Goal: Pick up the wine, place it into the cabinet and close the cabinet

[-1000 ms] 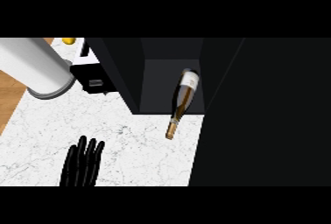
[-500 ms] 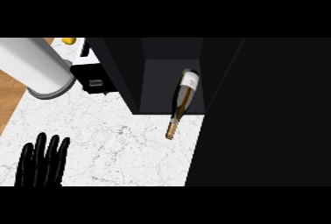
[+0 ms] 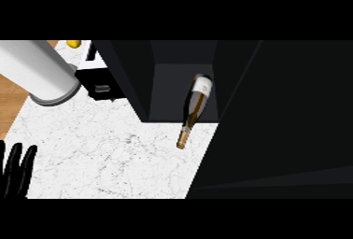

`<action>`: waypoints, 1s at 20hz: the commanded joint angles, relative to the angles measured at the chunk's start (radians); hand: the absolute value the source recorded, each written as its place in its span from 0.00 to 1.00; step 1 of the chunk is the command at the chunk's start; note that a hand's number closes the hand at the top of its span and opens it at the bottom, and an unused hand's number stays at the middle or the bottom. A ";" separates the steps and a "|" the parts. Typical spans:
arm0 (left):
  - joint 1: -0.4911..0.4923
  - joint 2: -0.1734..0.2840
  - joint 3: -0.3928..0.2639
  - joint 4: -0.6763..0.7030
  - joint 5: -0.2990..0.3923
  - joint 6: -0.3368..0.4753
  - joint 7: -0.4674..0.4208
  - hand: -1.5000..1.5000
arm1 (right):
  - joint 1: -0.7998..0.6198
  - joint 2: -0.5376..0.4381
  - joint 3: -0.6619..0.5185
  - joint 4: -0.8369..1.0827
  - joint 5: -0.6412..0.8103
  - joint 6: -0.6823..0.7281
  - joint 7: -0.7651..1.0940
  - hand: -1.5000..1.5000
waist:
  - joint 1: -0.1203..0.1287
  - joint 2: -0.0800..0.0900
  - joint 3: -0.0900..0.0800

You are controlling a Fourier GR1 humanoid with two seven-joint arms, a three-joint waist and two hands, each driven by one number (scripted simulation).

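The dark, boxy cabinet (image 3: pixel 172 70) stands open on the white marbled counter (image 3: pixel 117 154), so closing it is what I judge remains. The slim glass wine bottle (image 3: pixel 194 109) lies half inside, neck poking out over the counter. My left hand (image 3: pixel 15 170) is moving out of view at the lower left edge, fingers straight, holding nothing.

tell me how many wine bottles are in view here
1. The wine bottle lies on its side in the open cabinet, its neck sticking out over the marble counter. The dark door at the right may hide others.
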 commanded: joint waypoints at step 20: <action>0.039 0.107 0.310 0.044 0.202 -0.259 0.138 0.00 | -0.416 -0.006 0.381 0.115 0.381 -0.573 -0.019 1.00 | 0.013 0.004 -0.002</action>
